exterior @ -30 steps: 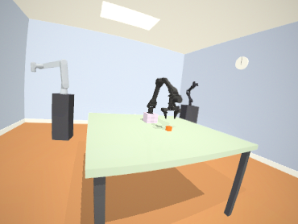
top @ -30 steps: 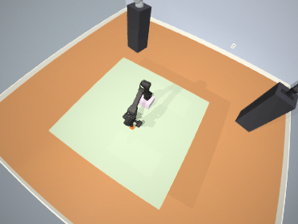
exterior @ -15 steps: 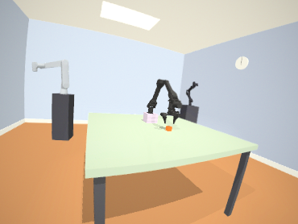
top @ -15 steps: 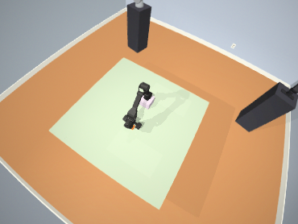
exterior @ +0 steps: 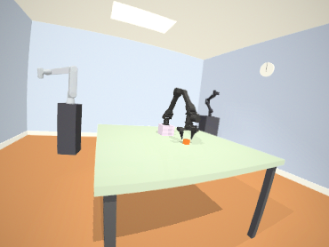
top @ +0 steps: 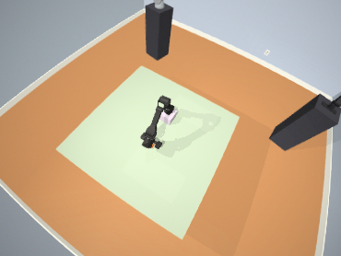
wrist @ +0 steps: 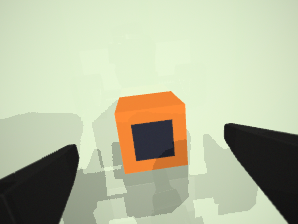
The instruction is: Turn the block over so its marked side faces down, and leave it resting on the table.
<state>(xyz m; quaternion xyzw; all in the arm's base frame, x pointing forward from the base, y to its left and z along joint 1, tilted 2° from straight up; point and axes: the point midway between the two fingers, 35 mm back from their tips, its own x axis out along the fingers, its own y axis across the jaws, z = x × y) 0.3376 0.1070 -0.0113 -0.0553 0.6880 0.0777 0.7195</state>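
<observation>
The orange block (top: pixel 152 145) (exterior: pixel 186 141) (wrist: pixel 180 135) rests on the pale green table (top: pixel 106 124) (exterior: pixel 129 155) (wrist: pixel 240 55). Its dark square mark (wrist: pixel 153 140) is on the face turned up toward the wrist camera. My gripper (top: pixel 153 144) (exterior: pixel 188 136) (wrist: pixel 152 140) is open and empty, pointing down just above the block. In the wrist view one finger stands on each side of the block, with a gap on both sides. The underside of the block is hidden.
The arm's pale pink base block (top: pixel 170 117) (exterior: pixel 165 130) stands on the table behind the orange block. Dark pedestals (top: pixel 158 34) (exterior: pixel 69 129) stand on the floor away from the table. The arm's shadow falls around the block.
</observation>
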